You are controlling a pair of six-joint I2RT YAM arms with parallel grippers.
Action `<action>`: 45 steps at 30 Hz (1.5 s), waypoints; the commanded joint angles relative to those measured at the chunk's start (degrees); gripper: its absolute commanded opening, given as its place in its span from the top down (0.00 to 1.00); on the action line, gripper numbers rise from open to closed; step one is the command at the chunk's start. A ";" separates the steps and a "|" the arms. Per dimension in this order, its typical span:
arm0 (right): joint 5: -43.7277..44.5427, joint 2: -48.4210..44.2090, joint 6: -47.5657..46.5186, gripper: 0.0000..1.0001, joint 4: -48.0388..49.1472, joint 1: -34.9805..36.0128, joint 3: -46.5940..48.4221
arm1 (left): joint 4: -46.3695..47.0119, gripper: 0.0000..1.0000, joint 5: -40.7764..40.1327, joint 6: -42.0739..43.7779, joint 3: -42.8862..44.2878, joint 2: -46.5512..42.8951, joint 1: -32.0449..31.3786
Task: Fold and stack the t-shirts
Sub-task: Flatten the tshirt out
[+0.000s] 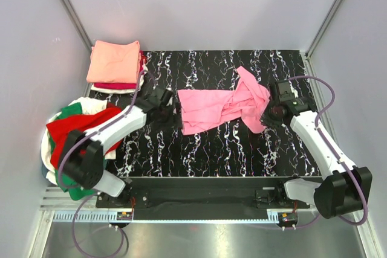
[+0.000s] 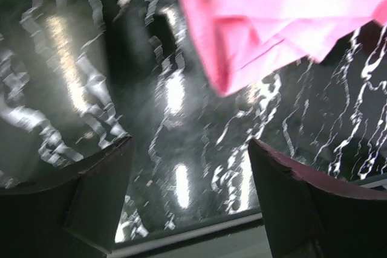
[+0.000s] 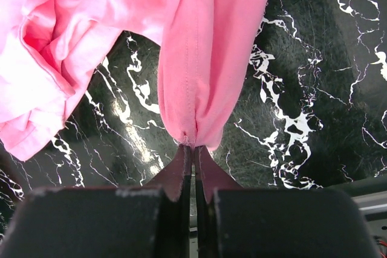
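Part of the job looks done. A folded stack (image 1: 113, 60) sits in the upper left corner of the table (image 1: 211, 152), with a salmon-orange shirt on top and red and white layers showing under it. To the left of the frame lies a loose heap (image 1: 81, 126) of red, green and white cloth, not yet folded, so several shirts are left.

The pink shirt (image 1: 211, 108) is the one in hand. It lies in the middle of the table, fairly flat on its left half but bunched and twisted on its right half — no clean fold shows yet.

The right claw (image 1: 270, 112) is at the shirt's right end, the arm reaching up and inward from the lower right. In the right wrist view the right claw (image 3: 193, 149) is clenched on a pinched ridge of the pink shirt (image 3: 205, 46), and the cloth fans out from the tips.

The left claw (image 1: 164, 106) is just beside the shirt's left edge, its arm stretched across from the lower left. In the left wrist view the left claw (image 2: 190, 149) is released — the fingers stand wide apart with only bare table between them, and a corner of the pink shirt (image 2: 272, 10) lies just beyond, untouched.
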 commanded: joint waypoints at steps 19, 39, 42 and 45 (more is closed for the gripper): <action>-1.77 -0.54 -3.84 1.00 3.08 -0.93 0.37 | 10.25 0.52 -3.49 -1.28 17.37 25.15 -1.55; 0.86 -5.20 -5.86 1.00 -5.26 -4.01 23.00 | -7.29 1.00 -10.25 3.80 35.80 2.66 -1.73; 4.02 -6.60 -5.86 1.00 -9.22 -4.01 32.93 | -11.87 1.00 -12.19 5.39 43.71 -3.23 -1.64; 8.40 -9.06 -5.07 1.00 -12.03 -4.01 40.59 | -14.69 1.00 -13.07 5.92 49.69 -8.42 -1.64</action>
